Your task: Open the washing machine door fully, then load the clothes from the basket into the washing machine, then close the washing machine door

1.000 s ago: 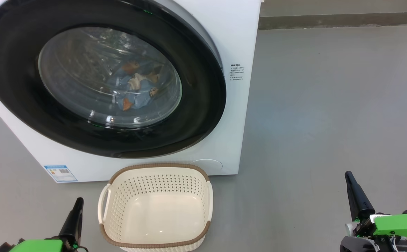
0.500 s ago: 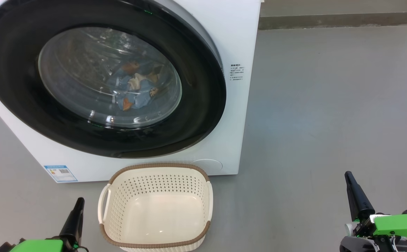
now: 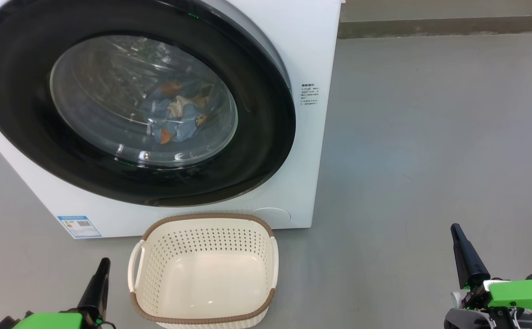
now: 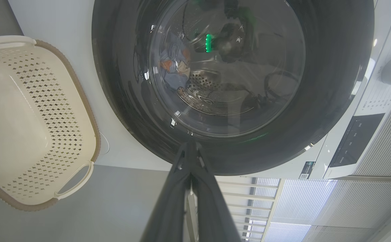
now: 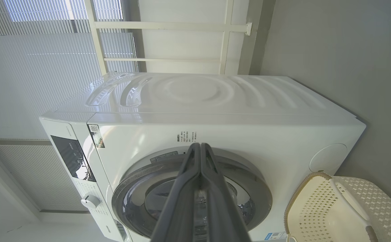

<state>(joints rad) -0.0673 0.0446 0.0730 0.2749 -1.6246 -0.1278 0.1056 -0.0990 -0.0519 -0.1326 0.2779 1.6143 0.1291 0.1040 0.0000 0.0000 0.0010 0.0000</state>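
Observation:
The white washing machine [image 3: 302,55] stands ahead with its round black-ringed door [image 3: 28,119] shut against the front. Through the glass, the light-blue printed clothes [image 3: 177,116] lie in the drum; the left wrist view shows the clothes [image 4: 173,67] too. The cream basket [image 3: 204,269] with a brown rim sits on the floor before the machine, nothing in it. My left gripper [image 3: 103,265] is low at the basket's left, shut and holding nothing. My right gripper [image 3: 455,230] is far to the right over bare floor, shut and holding nothing.
Grey floor [image 3: 430,137] stretches to the right of the machine up to a wall base [image 3: 449,25]. A blue label [image 3: 78,226] marks the machine's lower left corner. The right wrist view shows the control panel [image 5: 69,156], a knob [image 5: 89,201] and blinds [image 5: 41,67] behind.

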